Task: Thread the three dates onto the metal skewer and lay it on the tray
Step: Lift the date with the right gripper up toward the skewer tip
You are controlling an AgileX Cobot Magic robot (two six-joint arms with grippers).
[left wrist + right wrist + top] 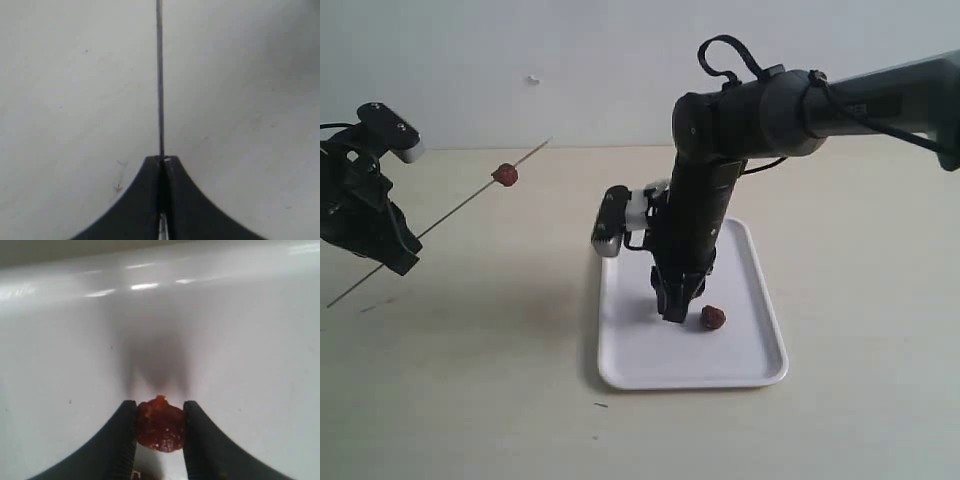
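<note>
Squarely, date [161, 426] inside right pincer [160, 409]

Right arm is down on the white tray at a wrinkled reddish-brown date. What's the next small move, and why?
Probably lift the right gripper straight up: its fingers sit against both sides of the wrinkled reddish-brown date on the white rectangular tray. The left gripper holds the thin metal skewer, one threaded date on it.

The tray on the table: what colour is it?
Plain white tray, with no pattern; it shows best in the exterior view.
</note>
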